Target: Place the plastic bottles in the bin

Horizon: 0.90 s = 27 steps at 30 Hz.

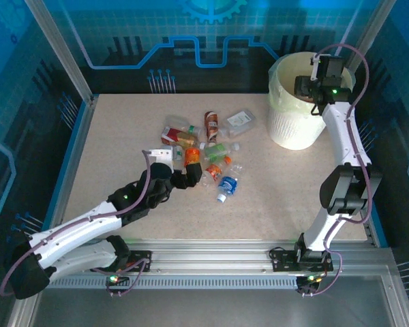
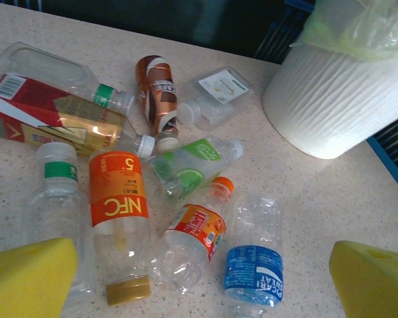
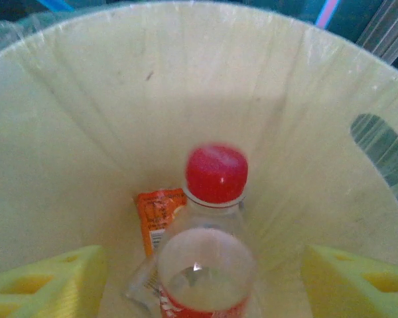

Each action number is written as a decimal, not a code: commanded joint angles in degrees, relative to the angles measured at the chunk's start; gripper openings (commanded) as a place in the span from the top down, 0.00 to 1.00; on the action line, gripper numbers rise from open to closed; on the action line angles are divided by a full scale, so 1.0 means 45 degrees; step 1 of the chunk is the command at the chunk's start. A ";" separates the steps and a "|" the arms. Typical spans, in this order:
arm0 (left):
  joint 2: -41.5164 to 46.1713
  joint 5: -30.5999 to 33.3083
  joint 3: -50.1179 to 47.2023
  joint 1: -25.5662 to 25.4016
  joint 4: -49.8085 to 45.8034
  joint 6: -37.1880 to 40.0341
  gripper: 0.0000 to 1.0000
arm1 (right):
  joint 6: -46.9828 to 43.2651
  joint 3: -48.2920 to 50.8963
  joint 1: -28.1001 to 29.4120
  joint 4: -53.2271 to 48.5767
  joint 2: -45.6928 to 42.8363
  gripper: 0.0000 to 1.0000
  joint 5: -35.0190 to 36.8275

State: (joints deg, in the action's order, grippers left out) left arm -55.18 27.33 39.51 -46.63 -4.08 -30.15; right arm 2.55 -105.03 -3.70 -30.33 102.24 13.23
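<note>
Nine bottles (image 2: 119,218) lie clustered mid-table (image 2: 318,192). One more is inside the bin (image 1: 293,129), upper right. The left end effector (image 2: 199,281) hovers over the pile, pads wide apart, holding nothing. The right end effector (image 3: 205,278), above the bin, gapes over a blurred red-capped bottle (image 3: 209,225).

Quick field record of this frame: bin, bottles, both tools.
bin: white, bag-lined, far right of table
in bin: red-capped bottle, orange packet beside it
on table: about nine bottles lying in a cluster near the centre
left tool: open above the cluster, holding nothing
right tool: open over the bin, pads clear of the red-capped bottle
</note>
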 commanded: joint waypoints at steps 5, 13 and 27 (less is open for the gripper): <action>0.0360 0.0710 -0.0034 0.0377 -0.0550 -0.0908 0.01 | 0.0486 -0.0373 -0.0076 -0.0316 -0.0684 0.19 -0.0991; 0.0231 0.0936 -0.0102 0.0892 -0.1248 -0.2020 0.01 | 0.1299 0.0391 -0.0070 0.0033 -0.2138 0.10 -0.1562; -0.0024 0.0996 -0.0483 0.1419 -0.1131 -0.2929 0.01 | 0.4183 0.5032 0.0174 0.1351 -0.7160 0.00 -0.2936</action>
State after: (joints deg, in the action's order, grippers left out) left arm -55.18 30.68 38.63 -40.71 -9.85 -42.17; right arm 16.64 -85.82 -3.62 -25.82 74.19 2.26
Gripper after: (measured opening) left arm 0.989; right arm 0.997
